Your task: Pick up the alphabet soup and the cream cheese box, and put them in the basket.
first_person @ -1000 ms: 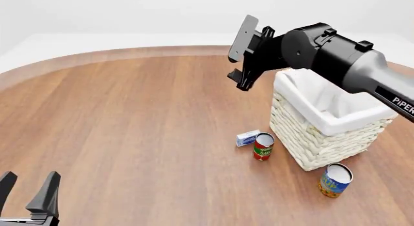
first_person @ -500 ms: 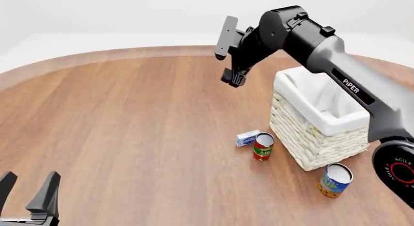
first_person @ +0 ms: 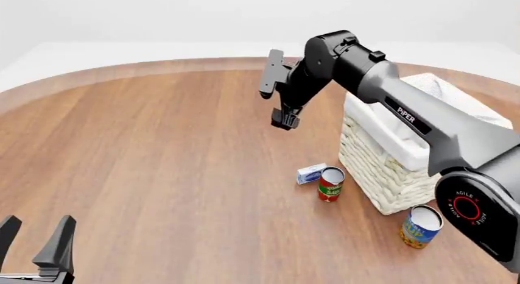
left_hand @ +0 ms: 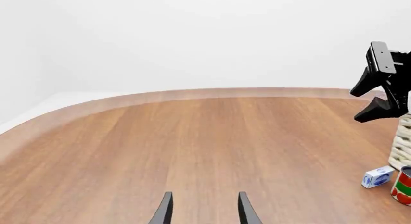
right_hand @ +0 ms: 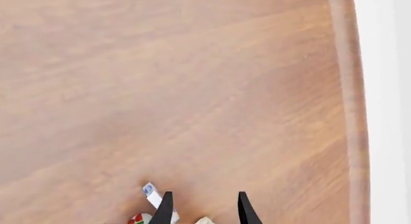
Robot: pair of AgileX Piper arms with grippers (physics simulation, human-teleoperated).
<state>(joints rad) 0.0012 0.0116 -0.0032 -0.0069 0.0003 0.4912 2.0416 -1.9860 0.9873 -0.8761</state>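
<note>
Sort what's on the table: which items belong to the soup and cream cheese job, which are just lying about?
Job:
- alphabet soup, standing by the basket's near corner
- cream cheese box, on the table beside the red-and-green can
- basket

Lying about:
- red-and-green can, upright between box and basket

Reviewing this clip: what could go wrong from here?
The box lies touching or almost touching the red can, so the open right claw coming down may knock that can over. The soup stands close to the basket, leaving little room for a finger on that side.
</note>
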